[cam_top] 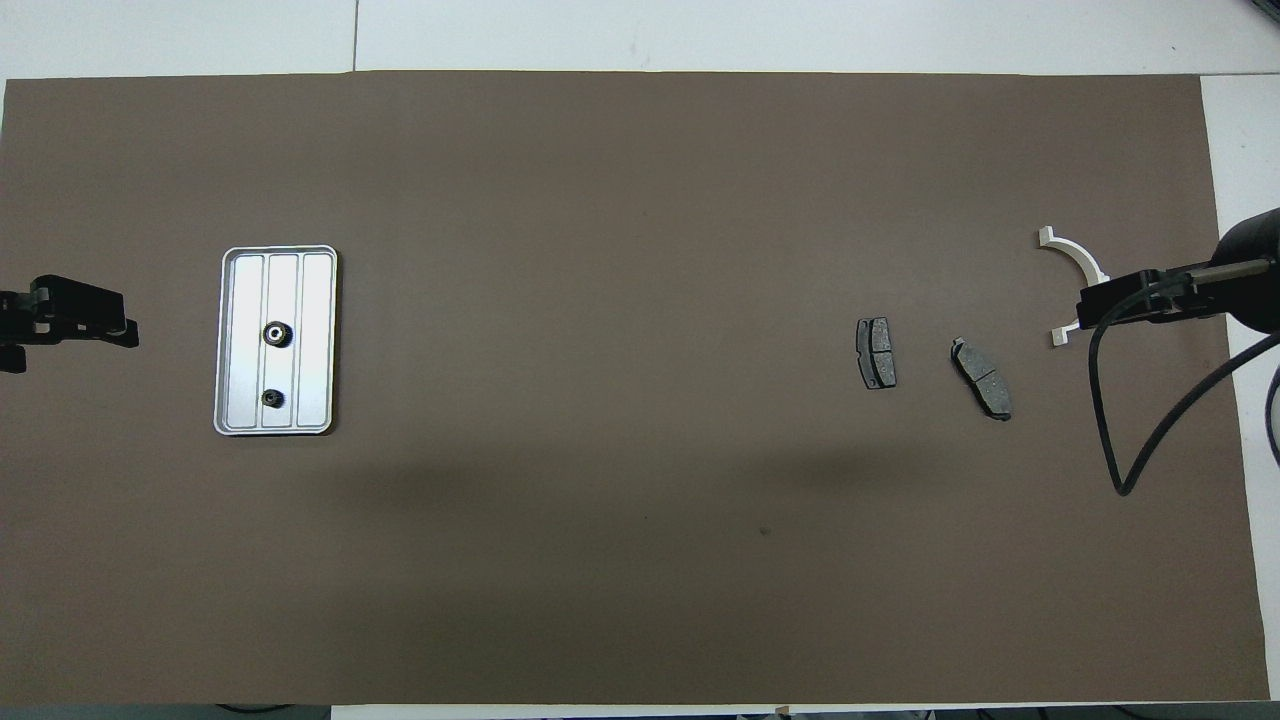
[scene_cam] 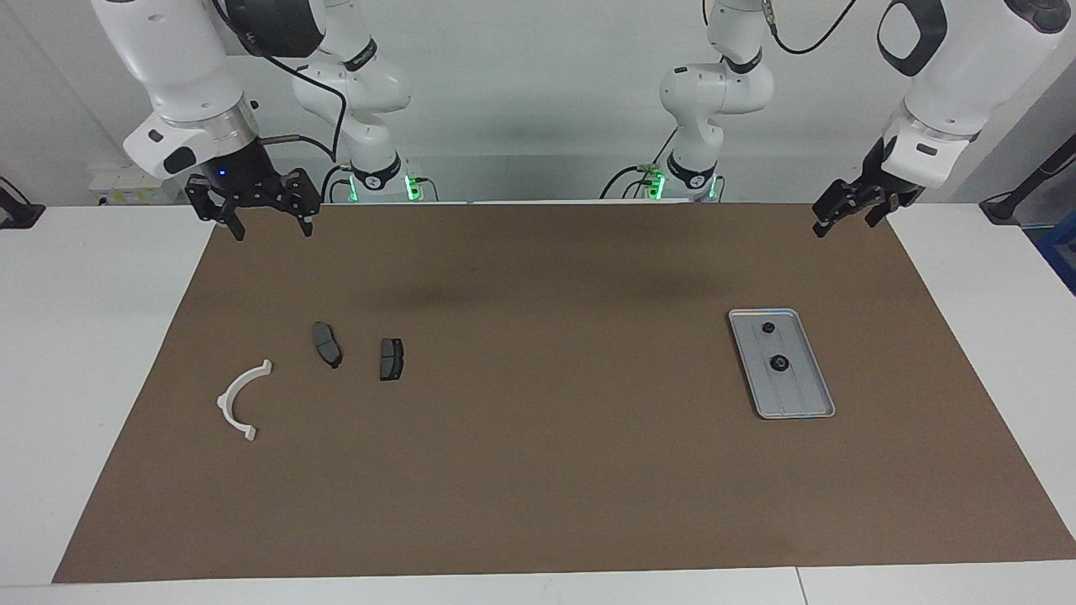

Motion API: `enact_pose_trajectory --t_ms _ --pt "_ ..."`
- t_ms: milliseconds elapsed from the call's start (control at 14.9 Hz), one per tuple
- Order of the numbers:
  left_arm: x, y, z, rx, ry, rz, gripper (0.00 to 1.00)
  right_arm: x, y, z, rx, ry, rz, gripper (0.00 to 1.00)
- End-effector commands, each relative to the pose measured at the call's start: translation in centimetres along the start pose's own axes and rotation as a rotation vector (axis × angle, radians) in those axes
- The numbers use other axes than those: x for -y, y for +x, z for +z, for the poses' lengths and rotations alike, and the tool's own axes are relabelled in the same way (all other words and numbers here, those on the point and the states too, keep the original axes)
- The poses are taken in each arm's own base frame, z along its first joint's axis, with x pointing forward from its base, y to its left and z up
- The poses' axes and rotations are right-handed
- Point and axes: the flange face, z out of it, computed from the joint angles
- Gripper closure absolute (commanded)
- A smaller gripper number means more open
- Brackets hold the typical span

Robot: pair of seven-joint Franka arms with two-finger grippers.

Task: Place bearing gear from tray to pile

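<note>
Looking at the brown mat, I take the tray as my landmark: both grippers hang high and well apart from it, the left gripper and right gripper open and empty. The pile lies toward the right arm's end. The bearing gear sits in the tray; I judge it small, rigid, perhaps slippery, best pinched across its rim.

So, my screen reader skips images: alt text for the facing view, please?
A grooved metal tray holding two small dark gears lies on a brown mat toward the left arm's end; two brake pads and a white curved bracket lie toward the right arm's end. Both arms wait raised.
</note>
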Motion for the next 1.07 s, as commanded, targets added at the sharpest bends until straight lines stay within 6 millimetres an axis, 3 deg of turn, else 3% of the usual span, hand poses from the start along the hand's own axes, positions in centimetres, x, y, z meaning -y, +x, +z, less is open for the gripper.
enact_pose_trajectory --t_ms 0,201,403,537,738,1006 --pt "0.2 -0.2 -0.4 -0.009 0.006 0.015 0.0 0.0 -0.3 -0.4 0.008 0.023 -0.011 0.0" --pt "1.0 0.2 0.0 -0.036 0.002 0.03 0.0 0.0 -0.3 -0.4 0.008 0.023 -0.011 0.0" --pt "2.3 0.5 1.6 -0.083 -0.009 -0.004 0.0 0.0 -0.4 -0.4 0.01 0.023 -0.011 0.0" --pt "2.1 0.5 3.1 -0.108 -0.008 0.009 0.0 0.0 -0.4 -0.4 0.01 0.025 -0.011 0.0" --pt "4.0 2.6 7.0 -0.158 -0.003 -0.012 0.0 -0.1 -0.4 -0.4 0.011 0.025 -0.009 0.0" --pt "2.9 6.2 14.2 -0.149 0.012 -0.001 0.0 0.0 -0.4 -0.4 0.01 0.026 -0.012 0.0"
